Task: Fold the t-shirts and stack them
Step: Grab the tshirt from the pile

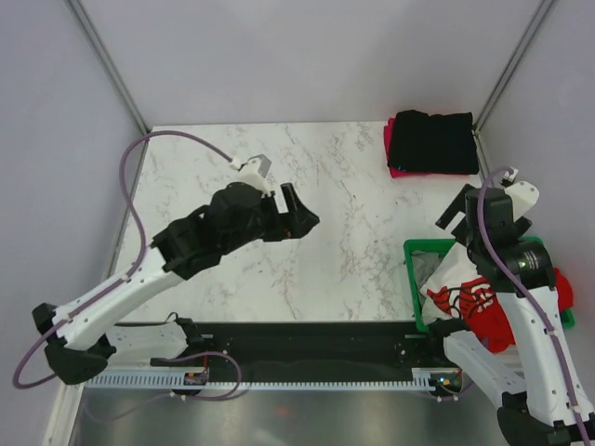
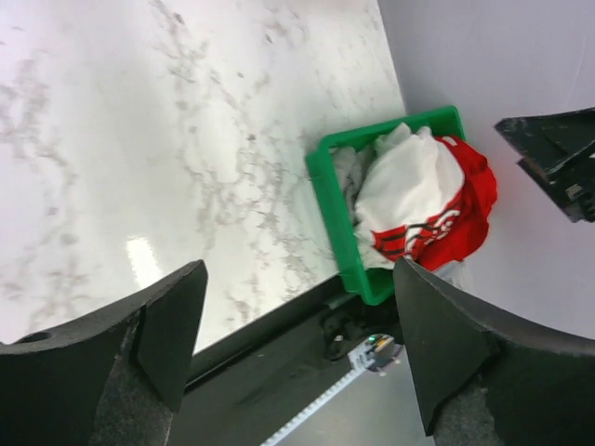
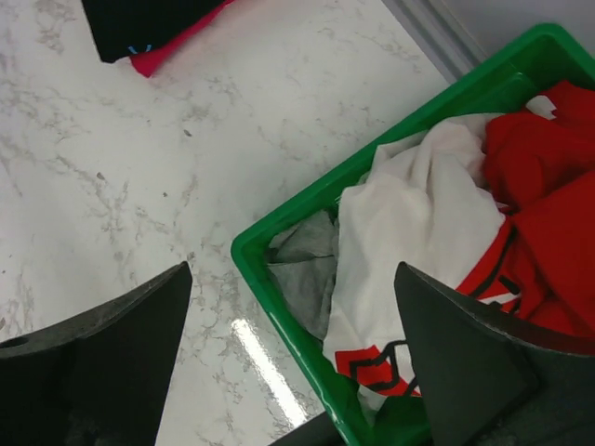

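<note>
Red print on white tee [image 3: 418,223] in green crate [image 3: 390,139] unreadable; white marble table [image 1: 353,186], grey walls [image 1: 279,56]; left gripper [image 2: 297,311] and right gripper [image 3: 293,311] spread wide.

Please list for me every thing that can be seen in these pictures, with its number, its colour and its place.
table: one, white marble, under everything
black t-shirt: one, black, folded, far right corner, on top of the pink one
magenta-pink t-shirt: one, pink, folded, under the black one
green crate: one, green, near right edge of the table
white t-shirt with red print: one, crumpled in the crate
red t-shirt: one, red, in the crate, beside the white one
grey-white cloth: one, in the crate's corner, kind unclear
left arm: one, white and black, over the table's middle, jaws open
right arm: one, above the crate, jaws open
</note>
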